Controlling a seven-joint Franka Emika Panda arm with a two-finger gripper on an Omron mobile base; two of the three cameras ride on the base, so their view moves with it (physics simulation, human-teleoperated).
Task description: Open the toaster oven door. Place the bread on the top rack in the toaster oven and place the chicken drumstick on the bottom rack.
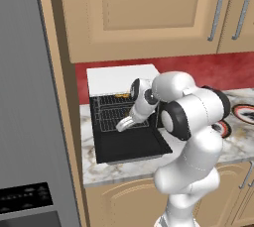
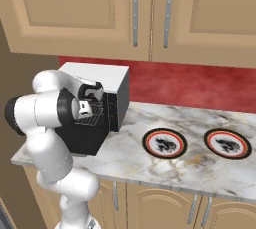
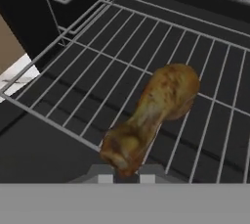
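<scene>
Just above the front of the lower grey wire rack (image 3: pixel 195 115), the two-finger gripper (image 3: pixel 126 175) is clenched on the narrow bone end of the brown-orange chicken drumstick (image 3: pixel 154 113), whose body stretches away from the fingertips over the wires; whether the meat touches the rack cannot be told. The drumstick is glossy and roasted-looking, golden-orange on its rounded thick end, darker and mottled brown toward the thin end between the fingers. From the left base camera, the white hand reaches into the mouth of the boxy black toaster oven (image 1: pixel 121 78) with its flat white top, over the black rectangular door (image 1: pixel 131 146) that lies folded down flat on the marble counter (image 1: pixel 233 146). A small flat golden-tan piece of bread (image 1: pixel 120 94) sits at the back on the upper wire rack (image 1: pixel 110 104), well apart from the gripper. Two round red-rimmed plates (image 2: pixel 164 143) lie on the counter to the right of the oven.
</scene>
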